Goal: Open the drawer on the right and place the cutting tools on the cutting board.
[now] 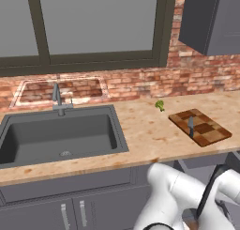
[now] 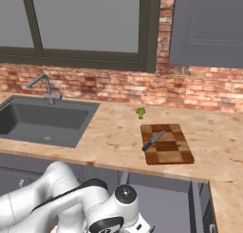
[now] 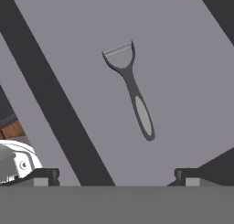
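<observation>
Gripper fingers spread wide, holding nothing, above the open dark grey drawer. Slim grey Y-shaped peeler lies flat on its floor (alone). Farther back, a dark-handled knife rests on the checkered wooden cutting board, green broccoli floret just beyond.

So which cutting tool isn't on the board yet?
The peeler, lying flat in the open drawer below the open gripper. The knife already lies on the cutting board.
</observation>
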Available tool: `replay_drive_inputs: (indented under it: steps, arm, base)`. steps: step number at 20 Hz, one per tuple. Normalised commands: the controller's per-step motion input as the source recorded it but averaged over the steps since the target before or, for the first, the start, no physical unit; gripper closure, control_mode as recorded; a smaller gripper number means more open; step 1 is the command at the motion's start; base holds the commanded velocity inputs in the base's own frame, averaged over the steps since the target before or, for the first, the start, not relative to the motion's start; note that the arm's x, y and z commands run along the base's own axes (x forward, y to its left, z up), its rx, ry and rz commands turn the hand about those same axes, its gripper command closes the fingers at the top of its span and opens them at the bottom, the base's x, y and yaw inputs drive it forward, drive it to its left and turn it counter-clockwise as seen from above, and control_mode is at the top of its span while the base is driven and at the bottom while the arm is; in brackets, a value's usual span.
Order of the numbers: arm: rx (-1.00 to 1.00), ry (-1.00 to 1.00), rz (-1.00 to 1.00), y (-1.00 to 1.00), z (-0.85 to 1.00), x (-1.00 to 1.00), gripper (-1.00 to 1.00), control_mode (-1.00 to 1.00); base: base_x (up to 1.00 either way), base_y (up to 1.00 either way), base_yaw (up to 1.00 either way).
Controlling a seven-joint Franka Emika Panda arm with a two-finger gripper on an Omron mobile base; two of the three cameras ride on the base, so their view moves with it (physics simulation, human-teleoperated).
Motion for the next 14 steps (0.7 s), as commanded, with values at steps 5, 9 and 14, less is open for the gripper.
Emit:
replay_drive_inputs:
  steps: [5, 9, 14]
  arm:
    - [0.00, 0.00, 0.00, -0.17, -0.25, 0.27, -1.00, -1.00]
    - [0.00, 0.00, 0.00, -0.23, -0.30, 0.21, -1.00, -1.00]
    - [0.00, 0.00, 0.00, -0.16, -0.41, 0.05, -1.00, -1.00]
  base:
    - [0.00, 0.00, 0.00]
    - [0.00, 0.00, 0.00]
    - [0.00, 0.00, 0.00]
